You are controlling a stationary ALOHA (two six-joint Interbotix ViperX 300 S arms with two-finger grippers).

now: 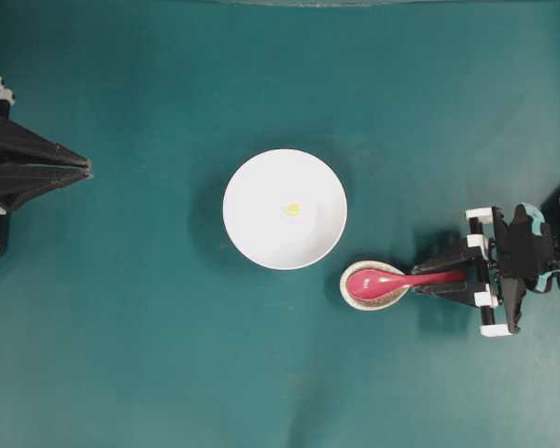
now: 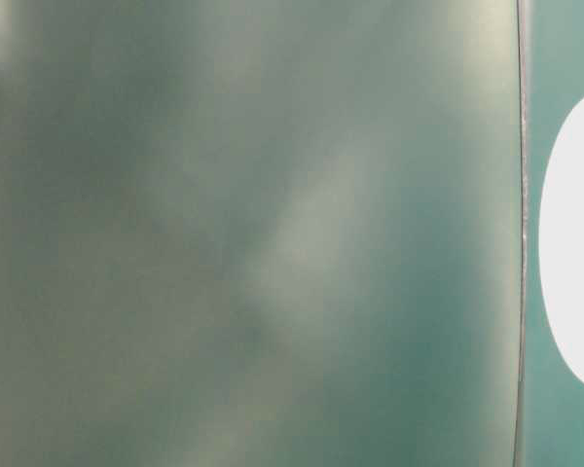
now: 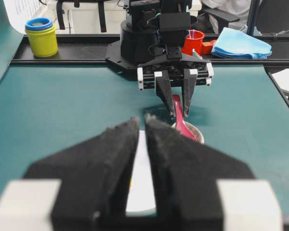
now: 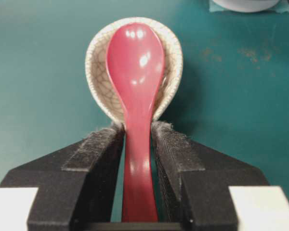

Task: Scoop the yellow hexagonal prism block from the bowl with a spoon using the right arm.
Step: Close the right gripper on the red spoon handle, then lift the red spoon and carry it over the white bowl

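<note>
Resting in speckled beige spoon rest (image 4: 97,67): glossy pink-red spoon (image 4: 135,86), handle pinched between right gripper (image 4: 137,139) fingers. Left gripper (image 3: 141,127) fingers nearly together (holding nothing). Tiny yellow hexagonal block (image 1: 292,209) inside round white bowl (image 1: 261,177).

From overhead we look straight down on the bowl (image 1: 285,209). Our left wrist view faces twelve o'clock toward the spoon (image 3: 179,118); our right wrist view sits close above it; our table-level view is blurred.
</note>
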